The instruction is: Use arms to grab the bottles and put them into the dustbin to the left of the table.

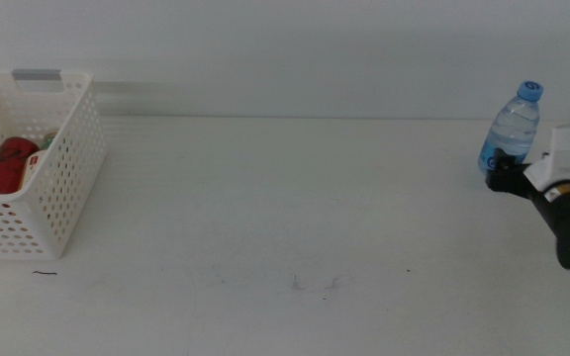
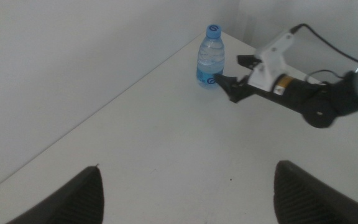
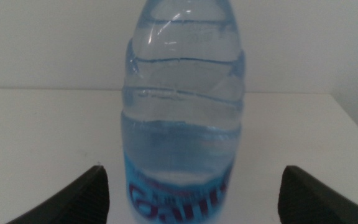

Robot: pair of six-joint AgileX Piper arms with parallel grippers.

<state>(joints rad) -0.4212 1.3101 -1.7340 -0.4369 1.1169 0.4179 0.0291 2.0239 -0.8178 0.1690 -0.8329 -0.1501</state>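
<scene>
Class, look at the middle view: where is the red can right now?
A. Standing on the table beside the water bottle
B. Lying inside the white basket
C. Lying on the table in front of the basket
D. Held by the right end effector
B: the red can lies inside the white basket, behind its perforated wall.

A plain white wall point(image 1: 285, 49) stands behind everything. It has no pictures or marks on it. In the middle view it fills the whole top part, and a soft grey shadow line runs along its foot. The left wrist view shows the same wall point(image 2: 73, 56) going off at a slant. In the right wrist view it looks pale and a bit blurry.
</scene>
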